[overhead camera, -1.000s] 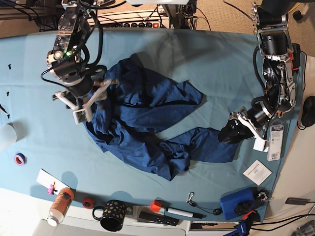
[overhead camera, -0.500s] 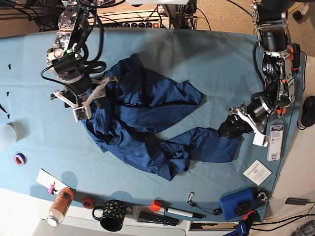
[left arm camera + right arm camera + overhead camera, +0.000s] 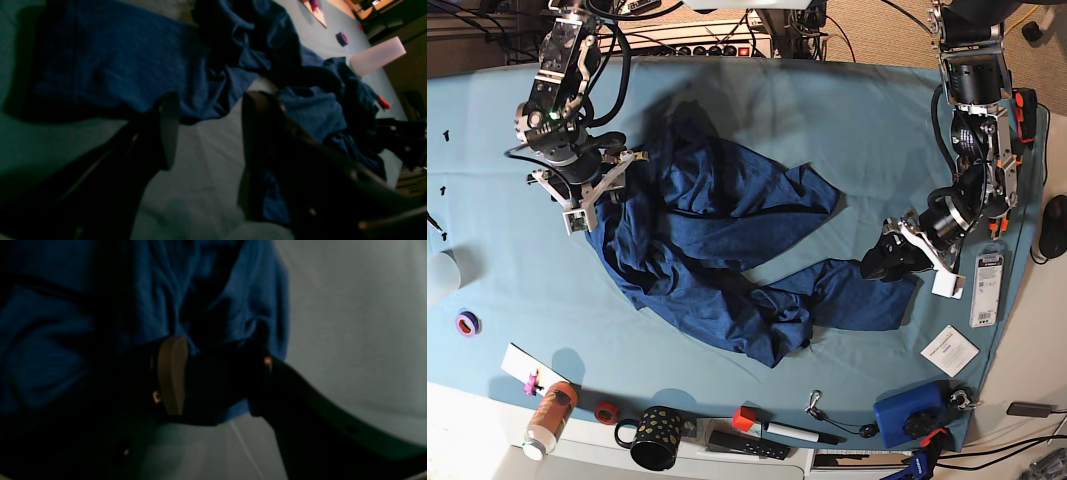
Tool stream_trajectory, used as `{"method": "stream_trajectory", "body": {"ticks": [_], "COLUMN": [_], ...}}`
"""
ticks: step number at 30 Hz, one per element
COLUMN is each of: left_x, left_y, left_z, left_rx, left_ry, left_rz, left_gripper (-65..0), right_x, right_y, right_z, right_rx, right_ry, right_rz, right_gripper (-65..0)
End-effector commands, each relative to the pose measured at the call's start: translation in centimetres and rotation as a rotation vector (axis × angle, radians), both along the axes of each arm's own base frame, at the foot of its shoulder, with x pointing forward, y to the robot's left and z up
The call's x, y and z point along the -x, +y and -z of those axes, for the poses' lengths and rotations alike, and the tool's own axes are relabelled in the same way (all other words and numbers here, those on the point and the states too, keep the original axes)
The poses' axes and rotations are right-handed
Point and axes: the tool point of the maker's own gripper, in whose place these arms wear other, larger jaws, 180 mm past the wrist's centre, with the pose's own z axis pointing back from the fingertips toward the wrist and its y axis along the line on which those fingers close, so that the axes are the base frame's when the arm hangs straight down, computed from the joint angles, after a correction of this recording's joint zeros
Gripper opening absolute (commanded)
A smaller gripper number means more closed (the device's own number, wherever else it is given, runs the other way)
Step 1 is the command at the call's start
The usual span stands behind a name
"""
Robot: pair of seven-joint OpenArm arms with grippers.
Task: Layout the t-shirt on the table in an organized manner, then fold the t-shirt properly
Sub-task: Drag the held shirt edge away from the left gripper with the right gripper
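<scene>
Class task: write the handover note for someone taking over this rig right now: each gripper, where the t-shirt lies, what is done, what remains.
Left gripper: open, holding nothing, low over the table just off the t-shirt end nearest it.
Right gripper: jaws apart with the shirt's opposite edge between them; whether it grips cannot be told.
T-shirt: mid-table, crumpled and twisted into folds.
Done: nothing laid flat.
Left: spread it flat, then fold it.
</scene>
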Motion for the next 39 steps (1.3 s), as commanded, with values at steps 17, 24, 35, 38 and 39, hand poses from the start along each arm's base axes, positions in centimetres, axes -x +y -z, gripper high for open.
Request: {"method": "stream_trajectory", "body": {"ticks": [17,24,35,38,39], "left_x": [0.2,0.2,0.2,0.2,0.2], "left_y": [0.3,0.3,0.3,0.3,0.3], "left_z": [-0.6,-0.6,-0.6,-0.6,-0.6], "left_rx": [0.018,0.018,0.018,0.018,0.018], "left_ry": [-0.029,-0.029,-0.028,-0.028,-0.028], "left_rz": [-0.009,-0.009,-0.009,-0.009,-0.009], "left_gripper": [-35.9,-35.9,-35.9,-35.9,-35.9], "right_x": [-3.1,-3.1,-2.0,-0.6,-0.3], "right_y": [1.8,1.9,-7.6,-10.9,-11.8], "right_z": [-5.6,-12.9,-16.6,-17.1,-16.8], "right_rx": [-0.051,0.073,0.307,0.297,0.270], "right_ry": [-0.187,-0.386,-0.469,-0.477,-0.474], "right_rz": [-0.068,-0.086,0.148,0.257,0.281], "right_gripper": [-63.2,-63.2,-63.1,-60.7,-55.9]}}
